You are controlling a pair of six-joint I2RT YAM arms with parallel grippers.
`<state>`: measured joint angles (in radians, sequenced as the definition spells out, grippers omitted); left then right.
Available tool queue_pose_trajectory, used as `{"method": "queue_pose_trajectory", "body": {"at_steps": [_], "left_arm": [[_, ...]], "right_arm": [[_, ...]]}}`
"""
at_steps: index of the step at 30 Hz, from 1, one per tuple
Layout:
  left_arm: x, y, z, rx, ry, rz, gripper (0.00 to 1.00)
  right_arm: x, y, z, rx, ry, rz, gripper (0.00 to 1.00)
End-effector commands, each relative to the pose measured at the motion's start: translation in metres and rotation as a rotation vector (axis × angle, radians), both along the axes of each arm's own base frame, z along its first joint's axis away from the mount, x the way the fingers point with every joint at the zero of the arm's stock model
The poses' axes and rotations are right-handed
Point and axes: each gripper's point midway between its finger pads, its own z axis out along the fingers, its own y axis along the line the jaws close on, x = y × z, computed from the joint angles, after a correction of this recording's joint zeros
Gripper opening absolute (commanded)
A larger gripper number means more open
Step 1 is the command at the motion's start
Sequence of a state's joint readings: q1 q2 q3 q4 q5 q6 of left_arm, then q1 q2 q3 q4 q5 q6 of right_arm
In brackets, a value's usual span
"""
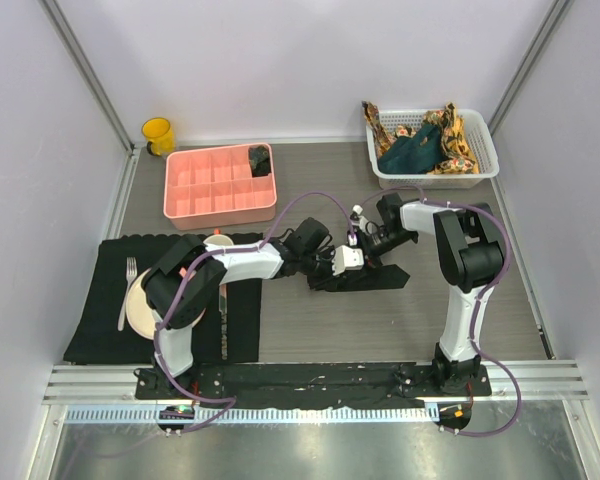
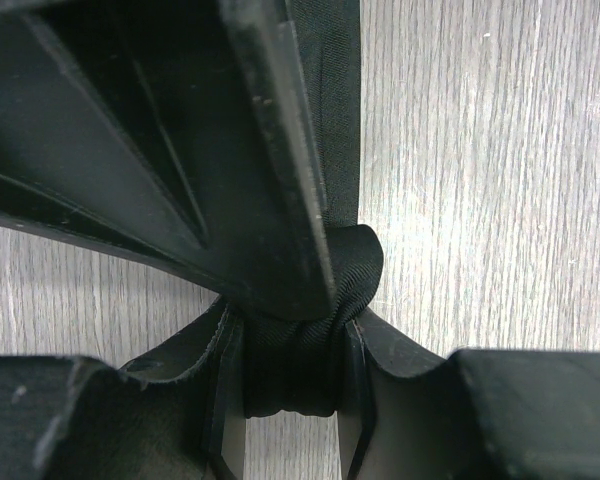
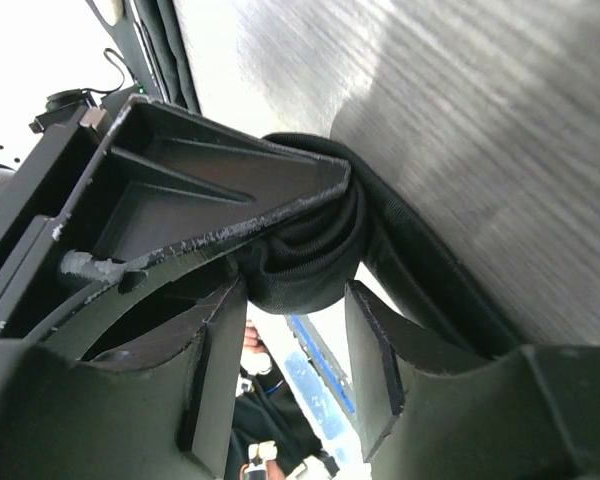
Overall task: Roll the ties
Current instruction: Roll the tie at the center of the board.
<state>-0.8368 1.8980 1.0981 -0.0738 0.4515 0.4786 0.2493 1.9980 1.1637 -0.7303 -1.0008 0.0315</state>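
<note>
- Rolling the black tie (image 1: 372, 278) at the middle of the table (image 1: 310, 340), its free tail lying flat, goes best with steady tension.
- The left claw (image 2: 292, 335) pinches the rolled end; hold it firm.
- The right claw (image 3: 295, 295) straddles the same roll; whether it squeezes, I cannot tell.
- Turn slowly, edges aligned, for a tight coil.

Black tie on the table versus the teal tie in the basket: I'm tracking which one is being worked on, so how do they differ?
The black tie lies on the table; the teal tie sits in the white basket. The black tie is partly rolled; the teal tie is loosely crumpled. The left gripper grips the black tie's roll and the right gripper straddles it; neither touches the teal tie. Both are dark, soft fabric.
</note>
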Motion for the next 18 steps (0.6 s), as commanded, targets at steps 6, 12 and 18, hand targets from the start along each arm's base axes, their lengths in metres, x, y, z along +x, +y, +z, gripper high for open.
{"method": "queue_pose_trajectory", "body": {"at_steps": [6,12,18], "left_arm": [[-0.020,0.054,-0.061,0.250,0.100,0.062,0.24],[-0.023,0.048,-0.054,0.214,0.113,0.060,0.37],[-0.012,0.026,-0.011,0.046,0.074,0.069,0.60]], "right_arm": [[-0.012,0.000,0.010,0.004,-0.023,0.043,0.41],[-0.011,-0.014,-0.027,-0.133,0.015,0.050,0.01],[-0.009,-0.036,-0.054,-0.260,0.032,0.040,0.01]]}}
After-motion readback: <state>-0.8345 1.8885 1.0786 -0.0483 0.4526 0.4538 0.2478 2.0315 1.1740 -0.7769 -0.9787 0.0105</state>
